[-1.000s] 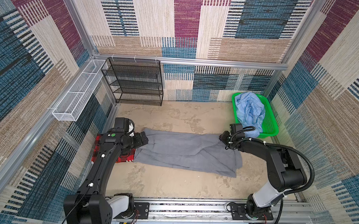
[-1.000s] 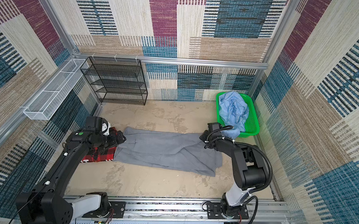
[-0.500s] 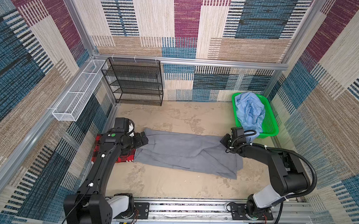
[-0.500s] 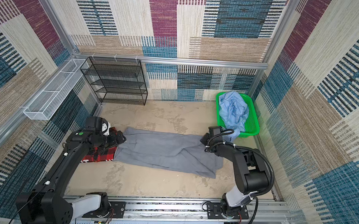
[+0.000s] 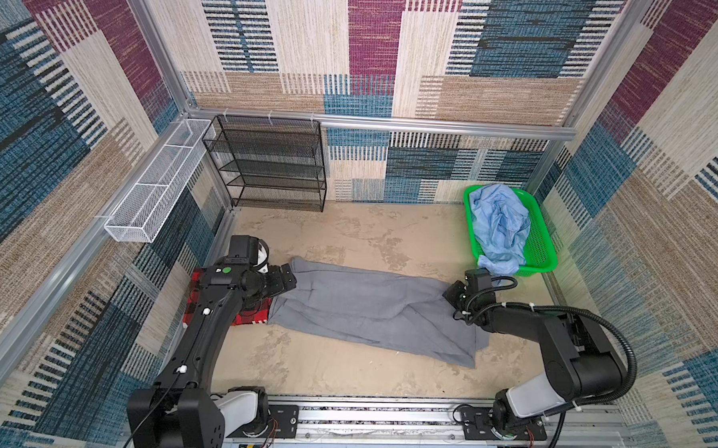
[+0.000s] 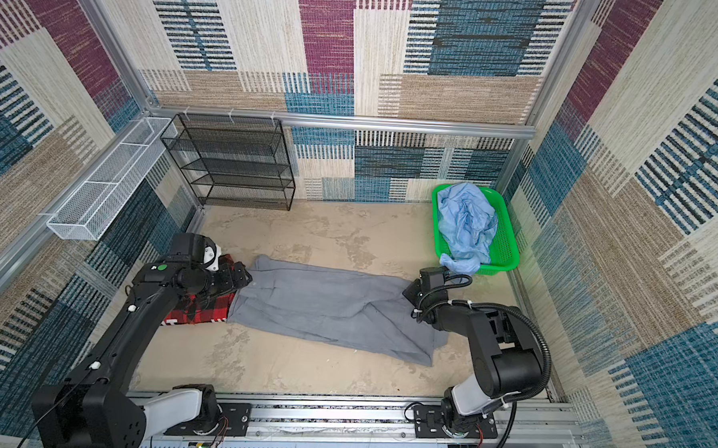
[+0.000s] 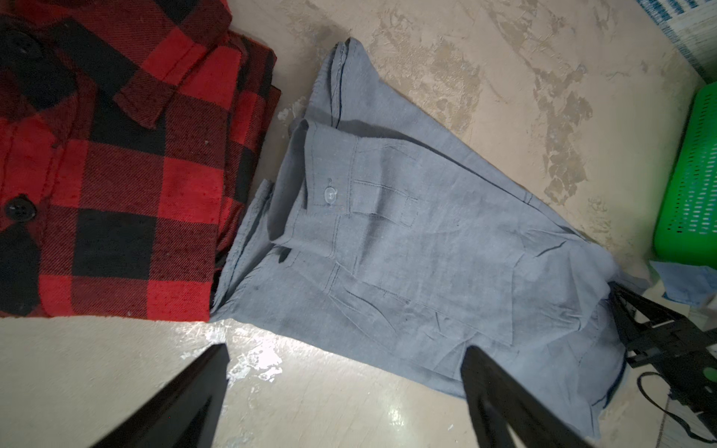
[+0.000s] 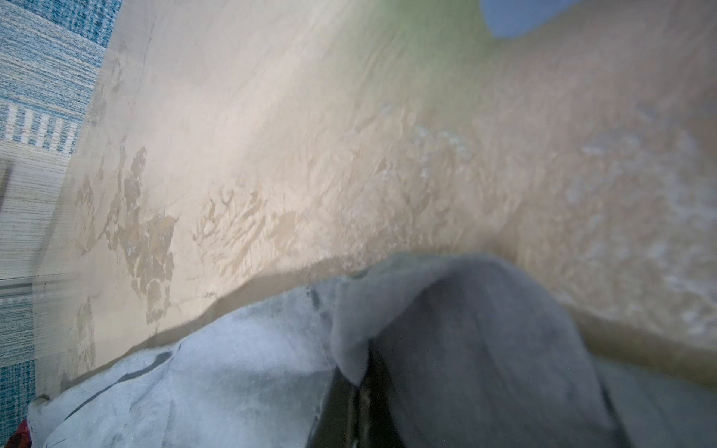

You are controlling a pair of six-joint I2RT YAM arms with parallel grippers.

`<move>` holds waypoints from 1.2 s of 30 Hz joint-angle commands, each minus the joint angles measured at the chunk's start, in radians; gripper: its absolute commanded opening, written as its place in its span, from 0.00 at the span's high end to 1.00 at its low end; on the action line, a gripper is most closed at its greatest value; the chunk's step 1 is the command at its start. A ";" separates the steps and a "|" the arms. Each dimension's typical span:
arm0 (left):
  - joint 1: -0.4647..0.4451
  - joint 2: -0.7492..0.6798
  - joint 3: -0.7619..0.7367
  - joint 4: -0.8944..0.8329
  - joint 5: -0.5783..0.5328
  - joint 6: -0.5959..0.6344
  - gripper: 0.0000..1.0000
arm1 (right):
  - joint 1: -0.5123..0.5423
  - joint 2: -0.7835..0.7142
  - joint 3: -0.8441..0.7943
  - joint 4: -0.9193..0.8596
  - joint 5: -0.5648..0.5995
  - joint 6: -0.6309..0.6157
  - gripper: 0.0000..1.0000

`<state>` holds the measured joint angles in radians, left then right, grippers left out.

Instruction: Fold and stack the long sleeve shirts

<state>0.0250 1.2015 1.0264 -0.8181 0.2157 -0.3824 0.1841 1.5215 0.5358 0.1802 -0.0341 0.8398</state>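
- Grey shirt (image 5: pixel 378 313) flat on the table (image 5: pixel 342 370), one end pinched in the clenched right jaws.
- Left jaws released, over its cuff; plaid shirt (image 7: pixel 97 174) just beside.
- Light blue shirt (image 5: pixel 500 227) in basket (image 5: pixel 541 258) beyond right jaws.

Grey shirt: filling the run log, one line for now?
grey shirt: laid out; right fingers: shut on its end; left fingers: open; plaid shirt: folded; blue shirt: in basket
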 commanded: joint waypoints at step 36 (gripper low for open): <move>0.001 0.025 0.008 -0.001 0.022 0.016 0.04 | 0.271 0.028 -0.054 0.193 -0.199 0.109 0.72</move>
<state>0.0254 1.2251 1.0302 -0.8188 0.2352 -0.3824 0.4519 1.5932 0.5358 0.3241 -0.2668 0.9451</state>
